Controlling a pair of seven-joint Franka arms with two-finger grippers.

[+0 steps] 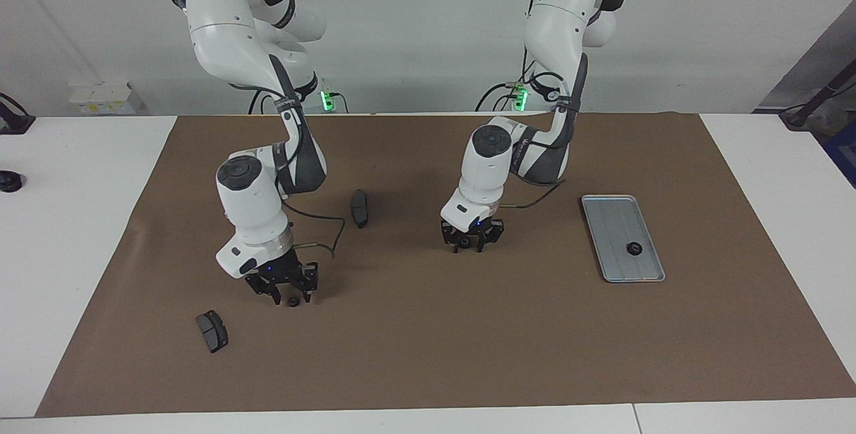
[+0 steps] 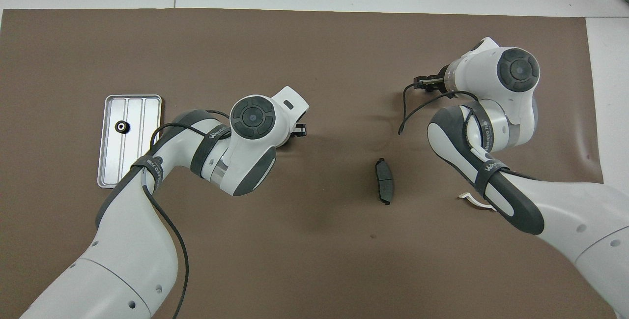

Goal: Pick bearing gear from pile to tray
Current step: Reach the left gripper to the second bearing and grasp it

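A small black bearing gear (image 1: 292,301) lies on the brown mat toward the right arm's end of the table. My right gripper (image 1: 291,295) is low over it, open, with a finger on each side of the gear; in the overhead view only its black tip (image 2: 425,83) shows. The silver-grey tray (image 1: 612,220) lies toward the left arm's end and holds one black bearing gear (image 1: 632,249); both also show in the overhead view, the tray (image 2: 142,152) and the gear (image 2: 121,126). My left gripper (image 1: 471,245) hangs open and empty over the middle of the mat.
One dark grey brake pad (image 1: 360,208) lies between the arms, also seen from overhead (image 2: 384,180). A second brake pad (image 1: 212,331) lies farther from the robots than the right gripper. A sliver of the white bracket (image 2: 472,200) shows under the right arm.
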